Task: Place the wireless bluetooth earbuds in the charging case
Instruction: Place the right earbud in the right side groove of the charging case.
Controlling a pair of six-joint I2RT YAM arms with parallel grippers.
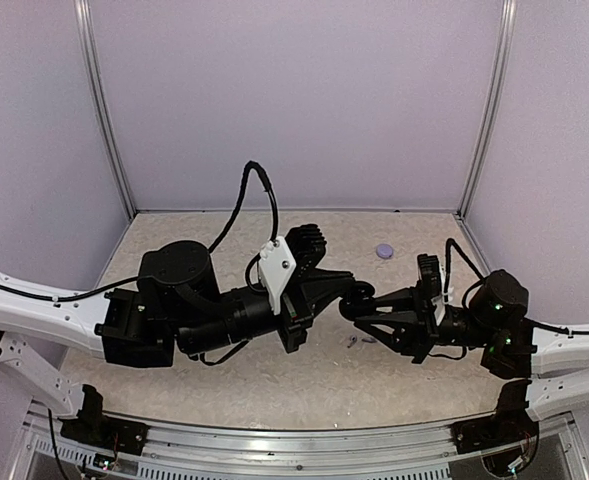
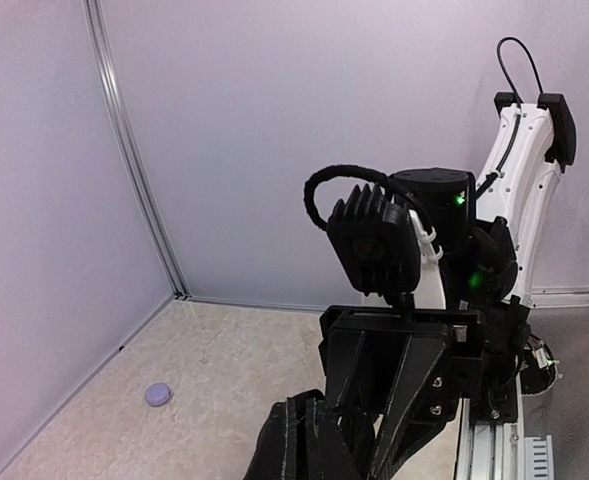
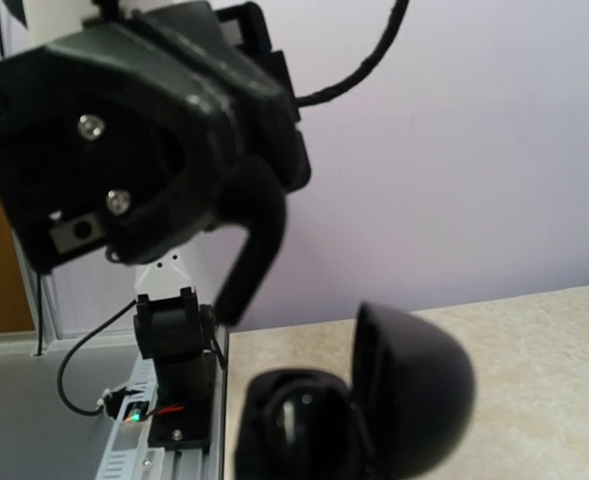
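apparently one charging case [image 1: 385, 251] and two earbuds [image 1: 352, 341] lie apart; left jaws closed, right jaws unclear.

Left end effector [image 1: 342, 290] closed, pointing rightward.

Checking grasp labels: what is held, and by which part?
Right tool appears to hold an open black case at its base; left tool shut, nothing visible.

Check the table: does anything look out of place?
Yes: the lavender charging case lies alone toward the back, looking shut, while the left gripper and right gripper meet at an open black clamshell instead.
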